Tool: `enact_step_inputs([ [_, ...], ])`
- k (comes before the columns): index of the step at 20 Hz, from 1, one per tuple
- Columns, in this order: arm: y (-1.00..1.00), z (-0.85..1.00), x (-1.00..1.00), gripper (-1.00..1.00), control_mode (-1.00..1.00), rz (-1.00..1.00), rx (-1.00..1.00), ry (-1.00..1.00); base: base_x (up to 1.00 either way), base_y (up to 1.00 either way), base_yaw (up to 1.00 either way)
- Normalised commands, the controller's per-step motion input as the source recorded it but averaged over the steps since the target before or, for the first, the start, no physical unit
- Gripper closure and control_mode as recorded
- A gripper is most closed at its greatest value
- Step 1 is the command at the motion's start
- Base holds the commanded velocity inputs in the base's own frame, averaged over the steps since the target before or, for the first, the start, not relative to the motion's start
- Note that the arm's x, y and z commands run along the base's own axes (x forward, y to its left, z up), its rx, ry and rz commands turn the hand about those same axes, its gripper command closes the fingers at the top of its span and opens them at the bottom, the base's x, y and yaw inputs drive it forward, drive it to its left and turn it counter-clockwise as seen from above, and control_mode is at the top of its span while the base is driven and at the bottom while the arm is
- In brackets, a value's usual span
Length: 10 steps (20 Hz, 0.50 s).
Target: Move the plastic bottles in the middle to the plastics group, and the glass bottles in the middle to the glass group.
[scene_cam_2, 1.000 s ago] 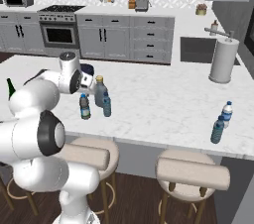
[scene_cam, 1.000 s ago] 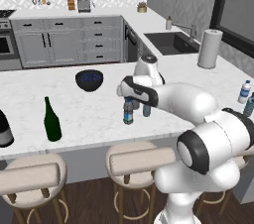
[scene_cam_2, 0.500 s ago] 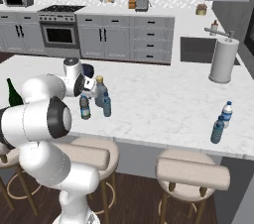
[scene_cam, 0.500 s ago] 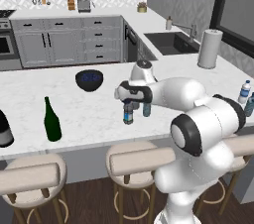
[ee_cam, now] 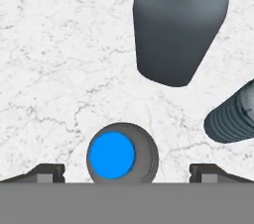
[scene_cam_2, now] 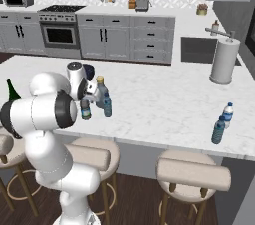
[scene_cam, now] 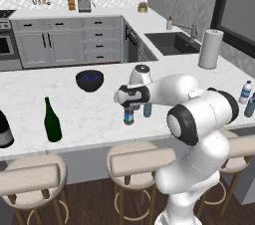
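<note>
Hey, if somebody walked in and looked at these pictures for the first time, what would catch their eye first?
Probably the big white robot arm bent over the marble counter, its gripper open on either side of a small blue-capped water bottle right below it. Next to that stand a squat grey bottle and another water bottle. Farther left along the counter are a tall dark green wine bottle and a dark bowl.

**Bottles along the bench**

Mid-bench (scene_cam: 89, 114), two small bottles (scene_cam_2: 85, 109) (scene_cam_2: 106, 105) stand side by side, the squat bottle (scene_cam_2: 101, 91) just behind, a bowl (scene_cam: 90, 80) farther back. The wine bottle (scene_cam: 52, 121) stands well left; two more small bottles (scene_cam_2: 223, 122) far right.
</note>
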Motion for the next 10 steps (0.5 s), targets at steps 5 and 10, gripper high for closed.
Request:
enact_step_inputs([
  [5,0.04,-0.18,0.22,-1.0,-1.0,0.0,0.0,0.0,0.0,0.0,0.0],
  [10,0.1,-0.17,0.15,-1.0,-1.0,0.0,0.0,0.0,0.0,0.0,0.0],
])
